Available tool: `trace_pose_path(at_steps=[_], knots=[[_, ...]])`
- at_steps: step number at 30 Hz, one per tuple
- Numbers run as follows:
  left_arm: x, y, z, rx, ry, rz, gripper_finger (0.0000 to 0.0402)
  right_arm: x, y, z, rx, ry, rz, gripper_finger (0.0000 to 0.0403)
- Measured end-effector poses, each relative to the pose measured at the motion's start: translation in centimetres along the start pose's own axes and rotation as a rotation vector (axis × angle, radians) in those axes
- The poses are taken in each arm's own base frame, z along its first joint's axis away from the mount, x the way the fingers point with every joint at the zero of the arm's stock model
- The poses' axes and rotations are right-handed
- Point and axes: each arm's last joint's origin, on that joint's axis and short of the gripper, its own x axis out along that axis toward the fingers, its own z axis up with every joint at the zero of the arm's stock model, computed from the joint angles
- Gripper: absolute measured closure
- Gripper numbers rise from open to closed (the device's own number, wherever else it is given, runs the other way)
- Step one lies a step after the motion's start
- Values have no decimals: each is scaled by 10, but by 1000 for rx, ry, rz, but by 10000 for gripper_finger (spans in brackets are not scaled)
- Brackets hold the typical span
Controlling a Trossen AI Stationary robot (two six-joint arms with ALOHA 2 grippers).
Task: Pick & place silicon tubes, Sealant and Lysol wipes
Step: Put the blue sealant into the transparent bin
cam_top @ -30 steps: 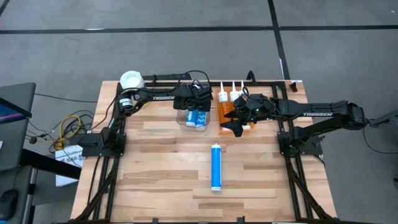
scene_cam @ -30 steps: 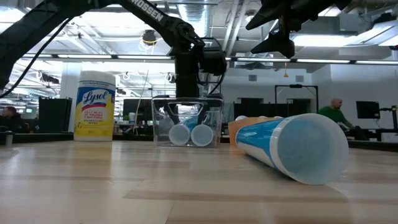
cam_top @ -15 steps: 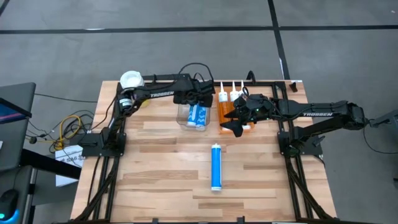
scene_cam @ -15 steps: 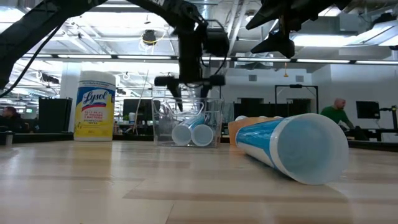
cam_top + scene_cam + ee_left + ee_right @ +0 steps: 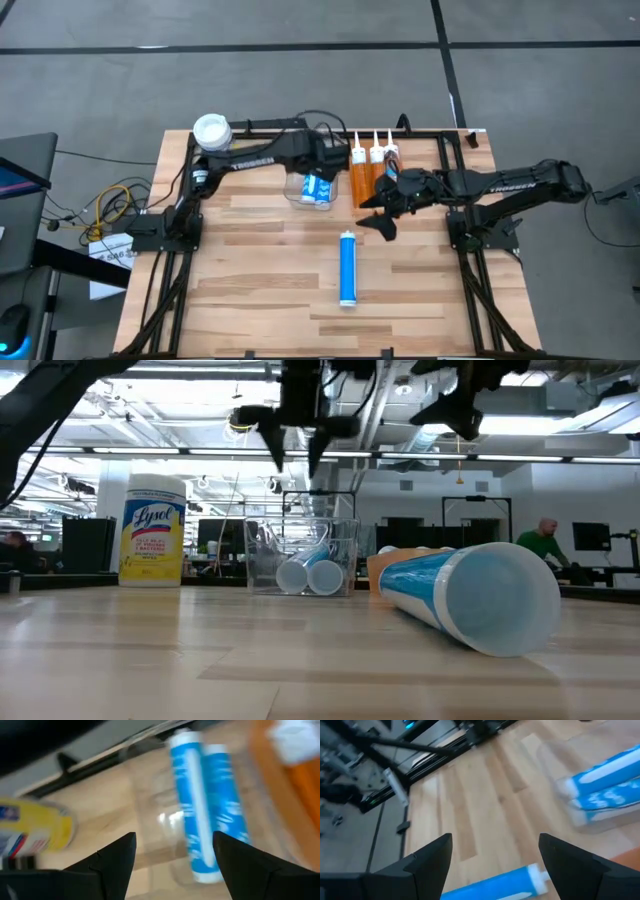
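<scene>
Your left tool [image 5: 297, 452] hangs above the clear bin [image 5: 308, 188] at the back of the counter [image 5: 250, 270], fingers spread wide with nothing between them. Two blue tubes [image 5: 207, 805] lie side by side inside that bin. Your right tool [image 5: 383, 215] hovers over the counter just in front of the orange tubes [image 5: 368, 168], its fingers also wide apart and empty. A third blue tube [image 5: 347, 267] lies flat on the counter near the middle, well apart from the bin and close in front of the right tool. The Lysol wipes [image 5: 211, 131] canister stands upright at the back left corner of the counter, beside the left arm's base and apart from both tools.
</scene>
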Motion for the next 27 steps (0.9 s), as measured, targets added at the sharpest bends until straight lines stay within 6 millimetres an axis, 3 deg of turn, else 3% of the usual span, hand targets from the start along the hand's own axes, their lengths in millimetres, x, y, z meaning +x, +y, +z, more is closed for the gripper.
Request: trace_pose_path(at_steps=[8, 14, 21, 27], knots=[[-42, -17, -41, 215, -111, -60, 145, 1, 25, -14, 104, 28, 33, 112], [-72, -8, -56, 305, -205, -85, 145, 0, 40, -23, 174, -23, -32, 112], [-113, 41, -70, 305, -312, -128, 145, -2, 52, -31, 245, -61, -51, 112], [-119, 98, -102, 190, -350, -157, 145, 12, 65, -33, 263, -85, 13, 112]])
